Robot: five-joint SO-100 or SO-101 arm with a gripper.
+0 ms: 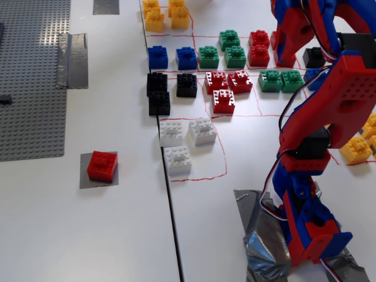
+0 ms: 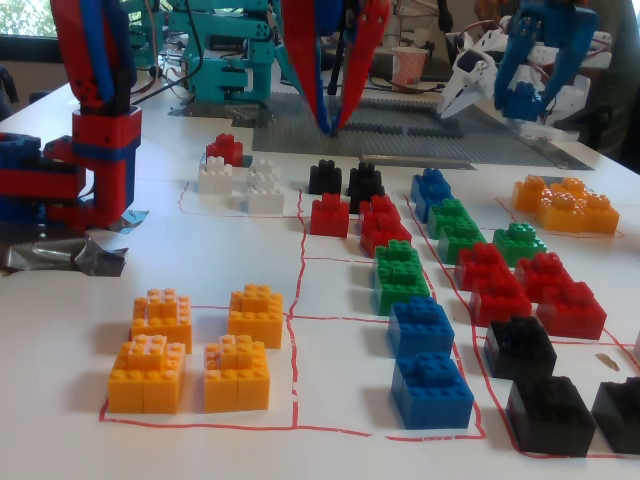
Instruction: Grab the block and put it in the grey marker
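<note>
The claw (image 2: 332, 122) hangs high above the rows of sorted bricks. Its two red fingers taper down to tips that look to meet, and nothing is held between them. In the steeper fixed view its wrist sits over the far red and black bricks, well apart from the task's thing.

The block (image 1: 102, 165) lies flat and studs up on the grey marker (image 1: 85, 177). A margin of grey shows on its left and lower sides. In the low fixed view it peeps out behind the white bricks (image 2: 232, 184).

As things lie, the placing looks done, so the step in hand is probably to get the arm clear. It should hold its height while swinging over the red cluster (image 1: 224, 94) and the white bricks, so no fingertip clips a stud and shoves a brick out of its red-lined box.

If another brick is to be fetched, the fingers should part wide first. They should then come straight down over a brick at the edge of its group, square to its sides. The bench (image 1: 117, 235) around the marker is bare, so that side is the safer approach.
</note>
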